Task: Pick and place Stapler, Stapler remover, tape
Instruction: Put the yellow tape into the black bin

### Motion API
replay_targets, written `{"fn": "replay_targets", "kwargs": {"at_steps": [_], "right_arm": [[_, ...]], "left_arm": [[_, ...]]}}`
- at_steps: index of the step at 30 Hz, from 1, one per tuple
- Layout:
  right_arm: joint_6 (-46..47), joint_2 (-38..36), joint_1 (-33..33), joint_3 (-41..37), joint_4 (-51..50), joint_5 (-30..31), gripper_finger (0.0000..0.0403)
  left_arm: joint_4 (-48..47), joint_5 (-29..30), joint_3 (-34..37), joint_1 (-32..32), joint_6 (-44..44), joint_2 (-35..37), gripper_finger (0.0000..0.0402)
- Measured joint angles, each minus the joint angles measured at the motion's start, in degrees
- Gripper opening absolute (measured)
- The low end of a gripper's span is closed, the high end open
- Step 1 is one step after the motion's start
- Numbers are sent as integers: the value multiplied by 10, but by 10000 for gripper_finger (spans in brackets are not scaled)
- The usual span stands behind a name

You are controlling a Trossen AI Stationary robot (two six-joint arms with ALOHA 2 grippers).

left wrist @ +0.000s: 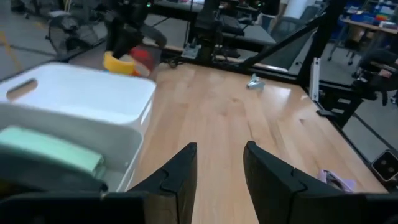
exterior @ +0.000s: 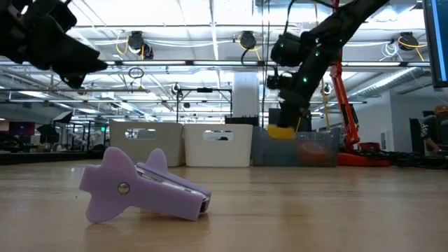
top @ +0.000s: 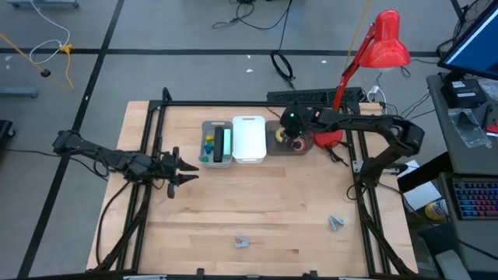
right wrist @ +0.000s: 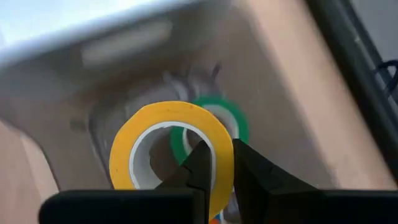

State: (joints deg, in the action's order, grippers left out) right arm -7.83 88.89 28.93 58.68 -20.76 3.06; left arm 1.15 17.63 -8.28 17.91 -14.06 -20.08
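My right gripper point(right wrist: 219, 149) is shut on a yellow tape roll point(right wrist: 168, 149) over a clear bin point(top: 277, 148) at the far right of the table. A green tape roll point(right wrist: 233, 118) lies in that bin below it. A green stapler point(top: 226, 144) lies in a grey bin point(top: 205, 124). On the near part of the table lie a purple staple remover point(exterior: 140, 185) and a grey one point(top: 336, 223). At the left, my left gripper point(left wrist: 219, 168) is open and has nothing between its fingers. My right gripper pinches the yellow roll's wall point(right wrist: 219, 132), one finger point(right wrist: 196, 165) inside the ring and the other outside it. The fingers slant down from the table's right side. The roll hangs at the fingertips at about the height of the bin's rim point(exterior: 280, 131).
A white bin point(top: 249, 138) stands between the grey bin and the clear one. A red desk lamp point(top: 385, 43) rises behind the far right corner. Black frame posts stand along the table's left and right sides. The middle of the table is bare wood.
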Motion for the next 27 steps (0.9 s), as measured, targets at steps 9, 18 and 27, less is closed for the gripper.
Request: {"fn": "replay_targets", "kwargs": {"at_steps": [9,18,27], "right_arm": [[-28,16,-3,0,12,-3,32],[-30,20,-19,0,20,-19,36],[-45,29,-25,-1,21,-34,40]], "left_arm": [[35,13,27,0,-41,0,131],[35,21,27,0,-43,0,131],[33,27,27,0,-43,0,131]]}}
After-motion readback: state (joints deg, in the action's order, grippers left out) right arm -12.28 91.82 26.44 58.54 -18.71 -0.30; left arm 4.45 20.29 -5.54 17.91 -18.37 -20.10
